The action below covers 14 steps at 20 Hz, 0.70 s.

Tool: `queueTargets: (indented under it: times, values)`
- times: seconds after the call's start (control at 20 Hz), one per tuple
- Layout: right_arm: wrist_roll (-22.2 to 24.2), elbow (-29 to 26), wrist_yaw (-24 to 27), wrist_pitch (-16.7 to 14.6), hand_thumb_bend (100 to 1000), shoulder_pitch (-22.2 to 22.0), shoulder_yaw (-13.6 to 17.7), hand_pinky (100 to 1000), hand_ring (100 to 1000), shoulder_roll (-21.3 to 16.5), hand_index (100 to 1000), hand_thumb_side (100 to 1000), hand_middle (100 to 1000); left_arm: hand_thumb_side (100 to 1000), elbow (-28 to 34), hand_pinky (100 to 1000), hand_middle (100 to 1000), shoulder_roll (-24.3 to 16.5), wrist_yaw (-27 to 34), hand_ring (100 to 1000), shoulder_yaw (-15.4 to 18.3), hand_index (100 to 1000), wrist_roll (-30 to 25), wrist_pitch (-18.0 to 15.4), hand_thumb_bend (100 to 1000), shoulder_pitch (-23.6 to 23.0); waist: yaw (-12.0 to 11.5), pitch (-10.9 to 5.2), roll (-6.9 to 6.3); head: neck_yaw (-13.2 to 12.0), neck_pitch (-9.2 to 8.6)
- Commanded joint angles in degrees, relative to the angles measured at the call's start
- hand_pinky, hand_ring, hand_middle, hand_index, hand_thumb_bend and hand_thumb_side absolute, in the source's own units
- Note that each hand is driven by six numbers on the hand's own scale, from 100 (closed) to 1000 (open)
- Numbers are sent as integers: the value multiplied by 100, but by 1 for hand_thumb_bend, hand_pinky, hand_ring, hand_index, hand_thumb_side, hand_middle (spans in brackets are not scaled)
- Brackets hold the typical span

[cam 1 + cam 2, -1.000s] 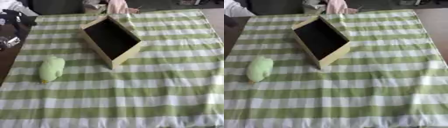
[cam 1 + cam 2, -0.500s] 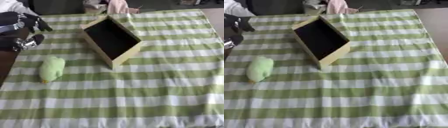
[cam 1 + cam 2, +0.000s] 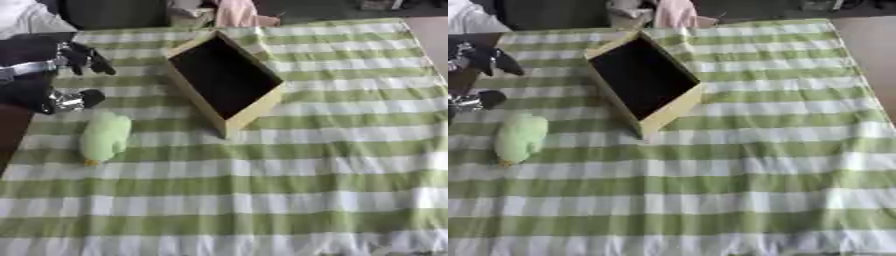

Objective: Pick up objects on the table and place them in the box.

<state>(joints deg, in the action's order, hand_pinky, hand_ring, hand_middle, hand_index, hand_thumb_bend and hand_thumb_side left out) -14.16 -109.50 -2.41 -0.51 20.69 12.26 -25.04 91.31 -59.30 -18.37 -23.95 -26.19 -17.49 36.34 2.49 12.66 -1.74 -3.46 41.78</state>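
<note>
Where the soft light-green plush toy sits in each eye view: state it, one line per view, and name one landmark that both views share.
Left eye view: the soft light-green plush toy lies at left of centre on the cloth, just below the left hand.
Right eye view: it lies nearer the left edge, at about the same height.
Shared landmark: the yellow-walled box with a black inside, up and to the right of the toy in both.

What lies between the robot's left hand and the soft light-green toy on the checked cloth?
Nothing: only a short bare strip of green-and-white checked cloth separates the left hand from the soft light-green toy, clearest in the left eye view.
</note>
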Motion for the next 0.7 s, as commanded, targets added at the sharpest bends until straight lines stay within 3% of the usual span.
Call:
queueTargets:
  times: [0.05, 0.15, 0.3, 0.4, 0.55, 0.7]
  values:
    - [17, -41, 29, -15, 100, 71, 5, 649, 606, -121, 794, 1000, 573, 961, -43, 722, 809, -70, -183, 838, -11, 893, -186, -72, 635, 159, 4, -85, 5, -24, 35]
    - [18, -39, 33, -17, 100, 68, 5, 649, 606, -119, 794, 1000, 573, 947, -56, 731, 816, -51, -288, 845, -17, 895, -273, -94, 715, 199, 2, -83, 5, -24, 39]
    - [19, -41, 40, -17, 100, 62, 6, 649, 605, -111, 794, 1000, 573, 911, -72, 737, 832, -30, -449, 845, -3, 912, -341, -121, 752, 230, 0, -79, -2, -29, 40]
    - [15, -44, 44, -15, 100, 57, 9, 649, 605, -108, 794, 1000, 573, 887, -82, 730, 837, -14, -501, 844, -5, 918, -361, -146, 740, 239, 4, -78, -6, -25, 34]
    - [12, -46, 46, -14, 100, 52, 12, 649, 605, -104, 794, 1000, 573, 835, -147, 741, 855, 30, -434, 850, -42, 955, -504, -214, 632, 240, 15, -80, -9, -28, 23]
    - [4, -46, 51, -13, 100, 47, 19, 649, 606, -100, 794, 1000, 573, 817, -248, 734, 851, 72, -305, 845, -69, 959, -718, -199, 611, 259, 21, -79, -9, -30, 21]
